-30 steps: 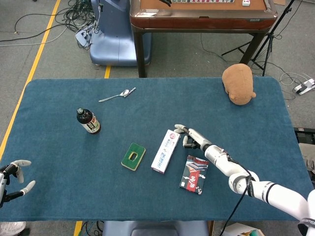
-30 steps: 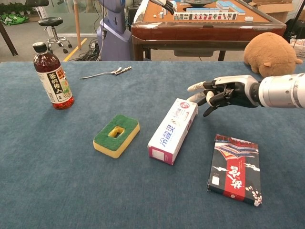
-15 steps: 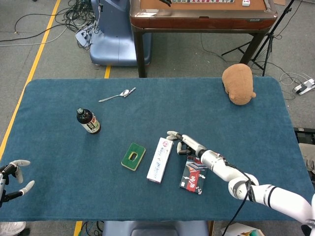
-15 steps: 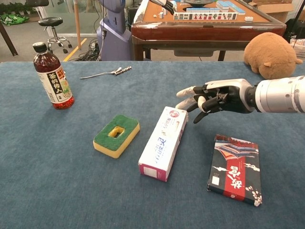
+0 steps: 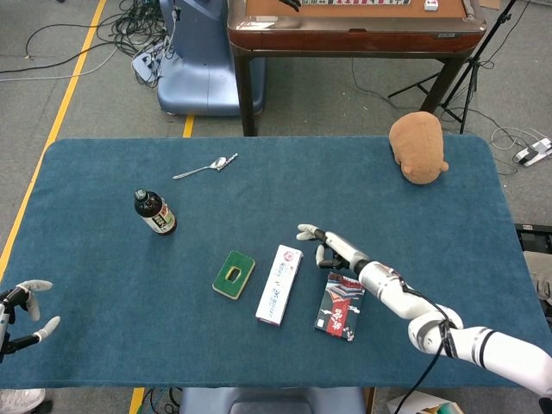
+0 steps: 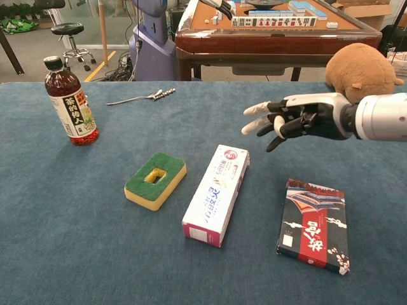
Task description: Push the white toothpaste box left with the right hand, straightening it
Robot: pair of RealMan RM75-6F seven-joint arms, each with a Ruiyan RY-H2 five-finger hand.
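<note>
Right hand is hovering above the blue table, fingers spread and pointing left, holding nothing, clear of the white toothpaste box. Box is lying flat, long axis running near-to-far with a slight tilt to the right at the far end. Green-and-yellow sponge is sitting just beside it on the left, not touching. Dark red-and-black packet is lying to the right, apart from the box. Tea bottle is standing upright at far left; spoon is lying behind it. Brown plush toy is sitting at the far right edge, partly behind the right arm.
</note>
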